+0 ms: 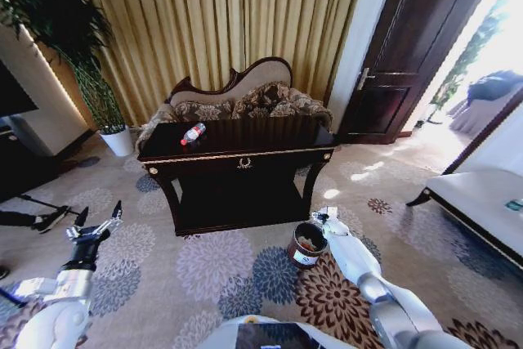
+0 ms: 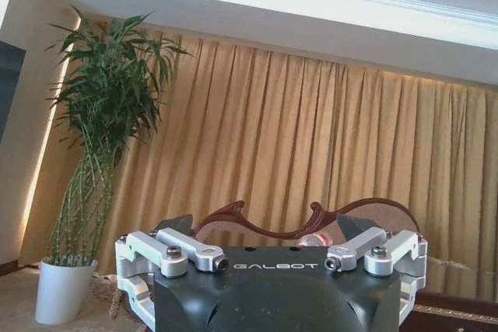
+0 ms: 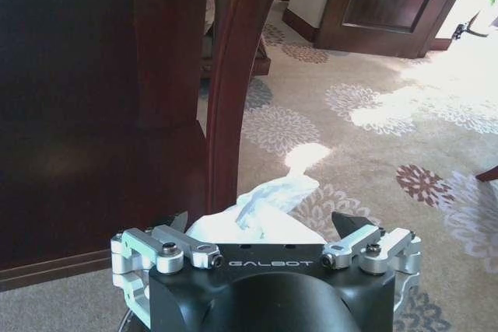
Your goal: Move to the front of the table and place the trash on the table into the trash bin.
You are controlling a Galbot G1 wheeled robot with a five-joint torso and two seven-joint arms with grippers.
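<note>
The dark brown table (image 1: 245, 155) stands straight ahead in the head view. A clear bottle with a red cap (image 1: 193, 133) lies on its top near the left end; its red part (image 2: 315, 239) peeks over my left gripper's body. The round brown trash bin (image 1: 306, 245) sits on the carpet by the table's front right leg. My right gripper (image 1: 327, 220) hangs at the bin's right rim. Its fingers stand wide apart, with crumpled white paper (image 3: 268, 196) between them. My left gripper (image 1: 96, 225) is open and empty, held a little above table height to the left.
A carved sofa (image 1: 245, 96) stands behind the table, in front of gold curtains. A potted plant in a white pot (image 1: 117, 141) is at the back left. A pale bench (image 1: 482, 202) lies to the right. A curved table leg (image 3: 233, 91) rises close to my right gripper.
</note>
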